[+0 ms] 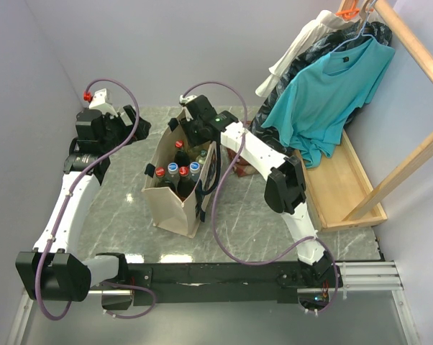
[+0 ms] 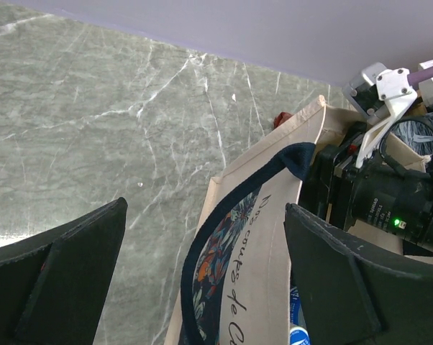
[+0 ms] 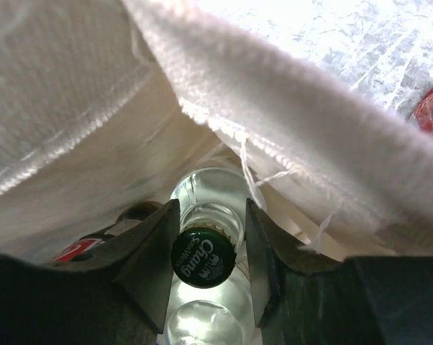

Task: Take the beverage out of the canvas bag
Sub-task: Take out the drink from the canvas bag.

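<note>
Inside the beige canvas bag (image 1: 175, 205): glass bottle (image 3: 209, 188), green cap (image 3: 203, 257) reading "Chang", neck straddled by the right gripper (image 3: 211, 219). Beside the bag's script print "Des coups de": left gripper (image 2: 206, 248), spread wide, empty.

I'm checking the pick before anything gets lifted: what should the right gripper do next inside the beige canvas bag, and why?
Probably squeeze fully shut first. The right gripper straddles the neck of the clear glass bottle with a dark green cap inside the beige canvas bag, but firm contact isn't evident.
</note>
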Robot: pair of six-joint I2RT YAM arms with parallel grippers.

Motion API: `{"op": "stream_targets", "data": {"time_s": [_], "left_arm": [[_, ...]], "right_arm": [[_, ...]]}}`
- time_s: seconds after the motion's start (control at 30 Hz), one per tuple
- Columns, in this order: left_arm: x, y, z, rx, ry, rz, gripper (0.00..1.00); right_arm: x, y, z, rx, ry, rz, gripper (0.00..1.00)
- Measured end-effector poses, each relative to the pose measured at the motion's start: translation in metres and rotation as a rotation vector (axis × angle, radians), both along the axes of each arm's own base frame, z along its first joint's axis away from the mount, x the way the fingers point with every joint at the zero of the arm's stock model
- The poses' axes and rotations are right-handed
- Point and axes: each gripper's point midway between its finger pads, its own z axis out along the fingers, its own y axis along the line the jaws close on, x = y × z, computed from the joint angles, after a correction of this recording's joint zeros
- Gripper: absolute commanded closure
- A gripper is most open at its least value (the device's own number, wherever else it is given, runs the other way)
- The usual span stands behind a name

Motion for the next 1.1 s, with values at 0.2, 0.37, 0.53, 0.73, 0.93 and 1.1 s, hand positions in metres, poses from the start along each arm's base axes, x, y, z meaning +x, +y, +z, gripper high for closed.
{"op": "stream_targets", "data": {"time_s": [0.2,0.37,0.53,0.73,0.93,1.1], "left_arm": [[0.0000,0.0000,-0.0002,0.000,0.000,0.000,0.04],[0.0000,0.0000,-0.0002,0.000,0.000,0.000,0.04],[0.0000,0.0000,-0.0002,0.000,0.000,0.000,0.04],[-0.0001,-0.0001,-0.0001,-0.002,0.001,0.000,0.04],[-0.0002,-0.0003,-0.0001,-0.007,0.002,0.002,0.04],[-0.0008,-0.0007,-0.0025,-0.008,0.008,0.000,0.04]], "right_arm": [[0.0043,-0.0009,0.0036,-0.002,-0.020,0.003,0.92],[0.0041,-0.0009,0.0041,-0.003,-0.021,0.007,1.00],[0.0042,-0.0008,0.0042,-0.003,-0.021,0.007,1.00],[0.0055,-0.0015,0.0051,0.001,-0.035,0.000,1.00],[-0.0008,-0.0062,0.0074,-0.010,-0.072,-0.012,1.00],[-0.0005,-0.0070,0.0079,-0.022,-0.088,-0.022,1.00]]}}
